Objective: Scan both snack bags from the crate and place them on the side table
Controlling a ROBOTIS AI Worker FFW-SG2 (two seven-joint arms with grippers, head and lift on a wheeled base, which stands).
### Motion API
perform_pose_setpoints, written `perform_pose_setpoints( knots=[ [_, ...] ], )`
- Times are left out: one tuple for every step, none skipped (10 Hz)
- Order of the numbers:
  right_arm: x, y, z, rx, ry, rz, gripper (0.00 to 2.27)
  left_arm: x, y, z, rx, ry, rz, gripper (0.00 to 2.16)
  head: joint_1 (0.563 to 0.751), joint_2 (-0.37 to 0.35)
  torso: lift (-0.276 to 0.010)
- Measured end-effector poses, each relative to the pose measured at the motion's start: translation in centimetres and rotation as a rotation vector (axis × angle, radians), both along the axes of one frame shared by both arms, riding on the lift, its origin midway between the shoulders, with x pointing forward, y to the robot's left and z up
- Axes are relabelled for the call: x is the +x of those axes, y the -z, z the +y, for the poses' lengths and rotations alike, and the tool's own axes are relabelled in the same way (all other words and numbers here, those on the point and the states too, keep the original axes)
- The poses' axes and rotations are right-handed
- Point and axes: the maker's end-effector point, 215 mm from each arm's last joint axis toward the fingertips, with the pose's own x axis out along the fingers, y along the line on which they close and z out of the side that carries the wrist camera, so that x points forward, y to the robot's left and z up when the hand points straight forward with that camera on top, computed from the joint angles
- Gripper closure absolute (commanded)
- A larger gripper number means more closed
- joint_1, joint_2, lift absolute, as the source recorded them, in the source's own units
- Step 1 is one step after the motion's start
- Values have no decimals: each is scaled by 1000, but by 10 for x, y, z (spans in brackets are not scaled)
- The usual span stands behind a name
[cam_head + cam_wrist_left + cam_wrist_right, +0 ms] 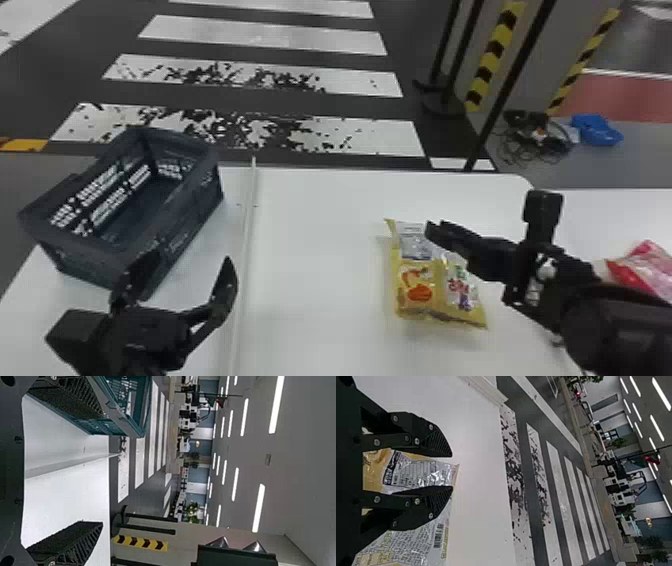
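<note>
In the head view my right gripper (434, 231) is over the upper part of a yellow snack bag (419, 287) lying on the white table (315, 250). From the right wrist view, the right gripper (452, 471) stands open, with the silver-and-yellow bag (421, 473) seen between and below its fingers. A red and pink snack bag (642, 267) rests on the side table at the far right, partly cut off by the view's edge. At the lower left, my left gripper (192, 255) is open and holds nothing, near the crate's close corner; its wrist view shows the left gripper (104, 470) with fingers wide apart.
The dark crate (195, 212) stands at the table's left, with no bag visible inside; it also shows beside the left gripper's finger. A raised strip (244, 250) crosses the table between crate and yellow bag. Black poles (510, 85) stand beyond the table.
</note>
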Motion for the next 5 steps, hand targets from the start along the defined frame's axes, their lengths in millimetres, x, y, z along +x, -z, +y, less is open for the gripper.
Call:
perform_pose_setpoints(
  knots=[
    [-1,6,-1,-11,2,16,2263,0,0,0,0,0,0,33,695,-130,-95],
    [-3,16,-2,-17,5,40,2263,0,0,0,0,0,0,33,695,-132,-95],
    [-5,25,-4,-19,7,63,2263,0,0,0,0,0,0,33,695,-134,-95],
    [-7,31,-6,-23,10,77,2263,0,1,0,0,0,1,33,695,-137,-95],
    [-7,36,-8,-26,11,89,2263,-1,1,0,-1,0,2,33,695,-138,-95]
  ],
)
